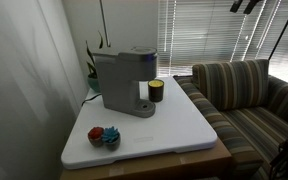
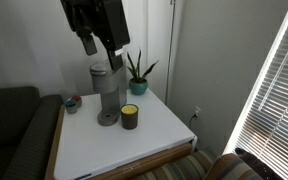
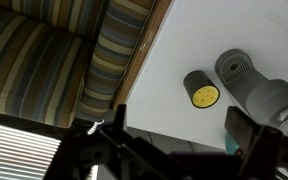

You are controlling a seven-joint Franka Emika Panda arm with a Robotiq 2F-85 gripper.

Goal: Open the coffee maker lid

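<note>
The grey coffee maker (image 1: pixel 122 80) stands at the back of the white table (image 1: pixel 184 125), and its rounded lid (image 1: pixel 134 52) lies shut. It also shows in an exterior view (image 2: pixel 106 88) and from above in the wrist view (image 3: pixel 266 98), with its round base plate (image 3: pixel 234 68). A small dark cup with a yellow inside (image 1: pixel 156 91) stands beside the base, also in the wrist view (image 3: pixel 202 90). My gripper (image 2: pixel 102 52) hangs high up, well to the side of the machine. It is open and empty in the wrist view (image 3: pixel 179 130).
A potted plant (image 2: pixel 137 72) stands behind the machine. Small red and blue things (image 1: pixel 104 135) lie near the table's front corner. A striped sofa (image 1: pixel 249 95) stands next to the table. Window blinds (image 1: pixel 209 30) hang behind.
</note>
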